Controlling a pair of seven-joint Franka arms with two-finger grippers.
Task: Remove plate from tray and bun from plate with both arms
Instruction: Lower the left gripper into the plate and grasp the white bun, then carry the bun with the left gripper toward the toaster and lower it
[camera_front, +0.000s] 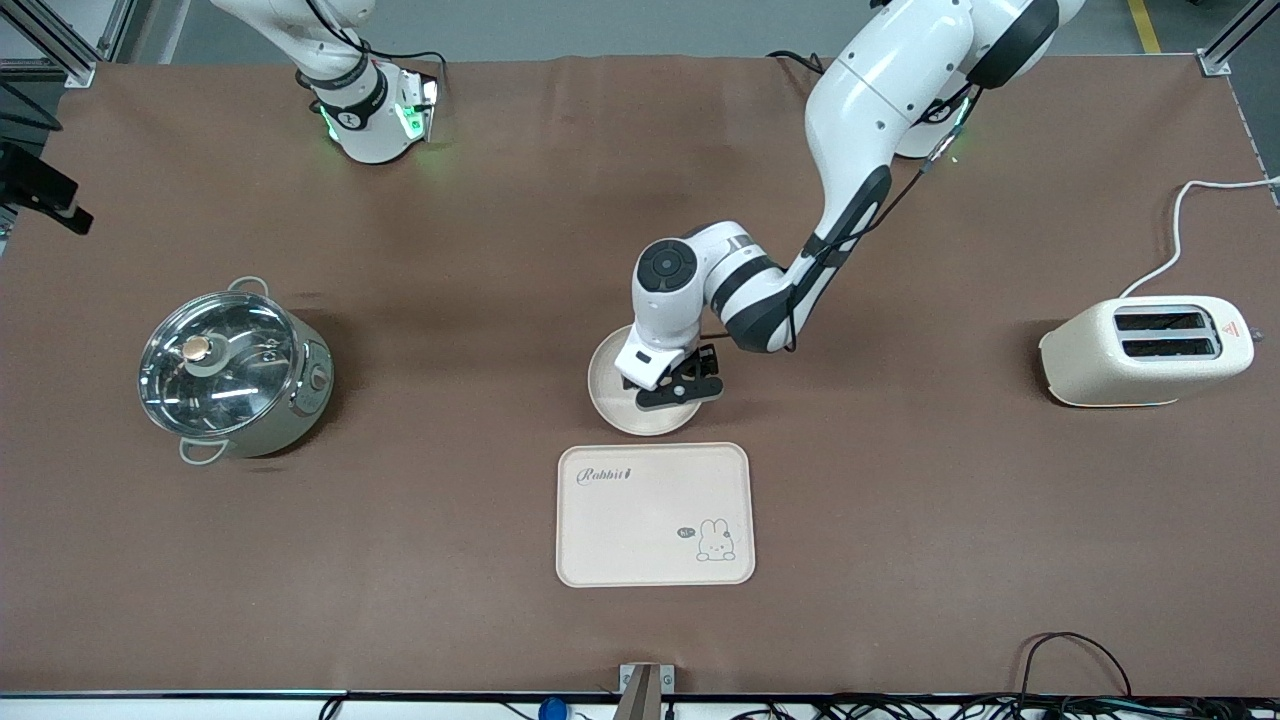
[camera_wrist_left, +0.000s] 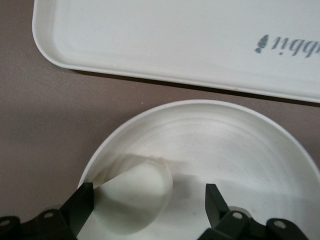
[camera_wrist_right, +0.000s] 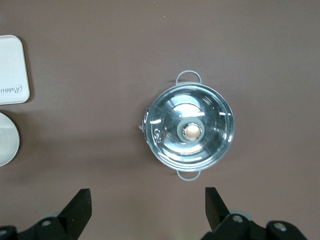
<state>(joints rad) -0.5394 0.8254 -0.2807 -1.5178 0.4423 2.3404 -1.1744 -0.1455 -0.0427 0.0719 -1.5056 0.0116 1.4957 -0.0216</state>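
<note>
The round cream plate (camera_front: 606, 385) lies mid-table, just farther from the front camera than the rabbit tray. My left gripper (camera_front: 680, 390) hangs low over the plate, open. In the left wrist view the pale bun (camera_wrist_left: 135, 200) lies in the plate (camera_wrist_left: 240, 150), between the spread fingers of the left gripper (camera_wrist_left: 149, 197) and close to one fingertip (camera_wrist_left: 82, 197). The gripper hides the bun in the front view. My right gripper (camera_wrist_right: 148, 200) is open and empty, high over the table near the pot. It shows at the left edge of the front view, and the right arm is moving.
The rectangular rabbit tray (camera_front: 640, 530) lies next to the plate, nearer the front camera; it also shows in the left wrist view (camera_wrist_left: 175, 35). A lidded steel pot (camera_front: 232, 370) stands toward the right arm's end. A cream toaster (camera_front: 1150, 350) stands toward the left arm's end.
</note>
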